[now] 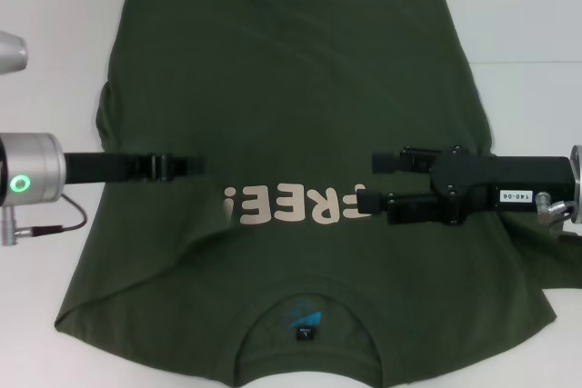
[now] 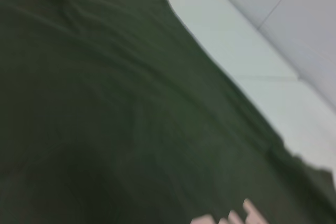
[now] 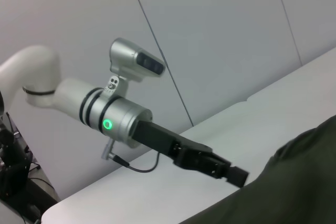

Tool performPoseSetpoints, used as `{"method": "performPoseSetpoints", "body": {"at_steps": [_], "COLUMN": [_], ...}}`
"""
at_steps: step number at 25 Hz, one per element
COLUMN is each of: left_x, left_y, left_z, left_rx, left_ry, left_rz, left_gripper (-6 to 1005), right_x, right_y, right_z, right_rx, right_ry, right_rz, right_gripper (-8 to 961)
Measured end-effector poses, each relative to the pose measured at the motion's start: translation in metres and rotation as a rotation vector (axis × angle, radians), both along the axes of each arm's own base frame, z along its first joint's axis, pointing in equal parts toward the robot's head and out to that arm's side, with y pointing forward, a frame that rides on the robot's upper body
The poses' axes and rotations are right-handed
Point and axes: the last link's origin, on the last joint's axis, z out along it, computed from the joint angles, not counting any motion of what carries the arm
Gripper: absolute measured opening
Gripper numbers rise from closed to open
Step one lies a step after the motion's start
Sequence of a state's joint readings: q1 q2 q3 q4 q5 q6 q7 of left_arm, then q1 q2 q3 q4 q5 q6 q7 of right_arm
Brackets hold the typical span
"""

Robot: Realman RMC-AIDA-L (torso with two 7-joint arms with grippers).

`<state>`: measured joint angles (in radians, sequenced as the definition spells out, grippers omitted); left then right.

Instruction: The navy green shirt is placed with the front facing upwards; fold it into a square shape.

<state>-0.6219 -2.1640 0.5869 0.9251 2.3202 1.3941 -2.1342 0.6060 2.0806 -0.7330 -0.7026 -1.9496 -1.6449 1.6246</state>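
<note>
The navy green shirt [image 1: 291, 88] lies spread flat, front up, on the white table [image 1: 55, 6]. Its collar with the black neck label [image 1: 305, 326] is nearest me and its hem is at the far side. The cream "FREE!" lettering [image 1: 291, 206] runs across the chest. My left gripper [image 1: 193, 165] is over the shirt's left half beside the lettering, fingers nearly shut on its cloth. My right gripper [image 1: 375, 181] is over the right end of the lettering, jaws apart and empty. The left wrist view shows the shirt [image 2: 105, 103] close up. The right wrist view shows the left gripper [image 3: 236, 176] and a shirt edge [image 3: 294, 182].
Bare white table shows to the left, to the right [image 1: 527, 6] and beyond the hem. The right sleeve lies spread at the near corner; the left is folded in over the shirt. A grey panelled wall [image 3: 220, 35] stands behind the table.
</note>
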Motion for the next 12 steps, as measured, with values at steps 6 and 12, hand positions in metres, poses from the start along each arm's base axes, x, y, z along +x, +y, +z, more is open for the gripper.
{"method": "performPoseSetpoints", "body": {"at_steps": [6,12], "left_x": [0.002,0.001], "left_y": [-0.001,-0.013], "left_z": [-0.002,0.008], "left_rx": [0.08,0.143], "left_ry": [-0.146,-0.227], "left_rz": [-0.017,-0.099], "left_gripper": [196,429], "right_x": [0.002,0.004], "right_y": [-0.003,0.0], "right_z": [0.003,0.009], "right_rx": [-0.008,0.007], "right_ry": [0.007,0.03], "right_rz": [0.002,-0.036], "right_gripper": [891,890]}}
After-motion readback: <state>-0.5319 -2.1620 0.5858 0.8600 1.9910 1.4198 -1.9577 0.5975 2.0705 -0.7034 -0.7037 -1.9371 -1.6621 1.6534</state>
